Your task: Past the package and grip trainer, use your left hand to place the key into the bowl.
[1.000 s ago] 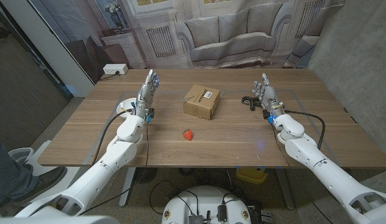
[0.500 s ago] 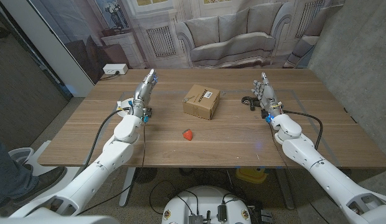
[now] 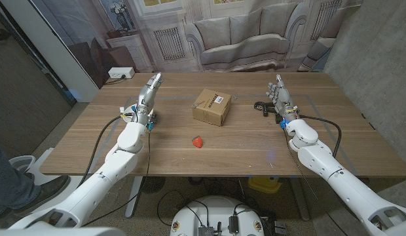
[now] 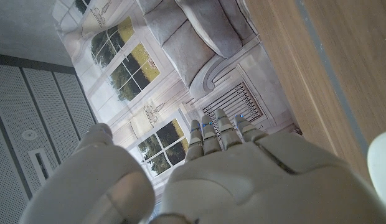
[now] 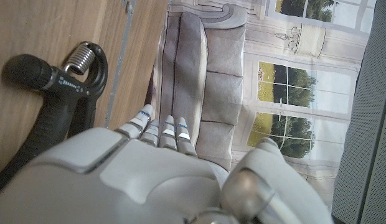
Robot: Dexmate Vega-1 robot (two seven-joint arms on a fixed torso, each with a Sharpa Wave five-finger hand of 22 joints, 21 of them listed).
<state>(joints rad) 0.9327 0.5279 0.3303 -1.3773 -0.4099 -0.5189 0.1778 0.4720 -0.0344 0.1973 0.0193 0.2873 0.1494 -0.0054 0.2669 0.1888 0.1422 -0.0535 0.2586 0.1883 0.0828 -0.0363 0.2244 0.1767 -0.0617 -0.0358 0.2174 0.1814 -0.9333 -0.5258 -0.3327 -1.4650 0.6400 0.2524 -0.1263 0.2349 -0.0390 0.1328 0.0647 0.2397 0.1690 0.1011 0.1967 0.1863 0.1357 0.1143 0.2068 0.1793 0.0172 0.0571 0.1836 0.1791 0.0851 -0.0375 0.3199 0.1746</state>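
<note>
- Key — its position cannot be told; it is either too small to make out or hidden behind the left arm. No key is visible between the fingers of either hand.
- Left hand (image 3: 148,97) stands raised over the bench's (image 3: 242,147) left part. Its fingers (image 4: 213,132) are stretched out straight and close together with the thumb set apart, and they hold nothing.
- Right hand (image 3: 280,98) is raised over the right part, fingers likewise extended and empty. The black grip trainer (image 3: 260,106) lies just beside it on its inner side, long handles flat on the wood and its spring coil towards the fingertips in the right wrist view.
- The cardboard package (image 3: 211,107) sits mid-bench, between the two hands and well apart from each. A small red object, possibly a strawberry (image 3: 198,141), lies on the robot's side of it.
- A white rounded item (image 3: 128,111), judged to be the bowl, shows partly behind the left wrist on its outer side, just beside the arm.
- Governing relation: the bowl lies on the left hand's outer side, while the package and then the grip trainer lie towards the robot's right. The left hand is by far the nearer to the bowl.
- Judgement: the grasp is not yet made — the key must be located first, then picked up with the left hand's fingers.
</note>
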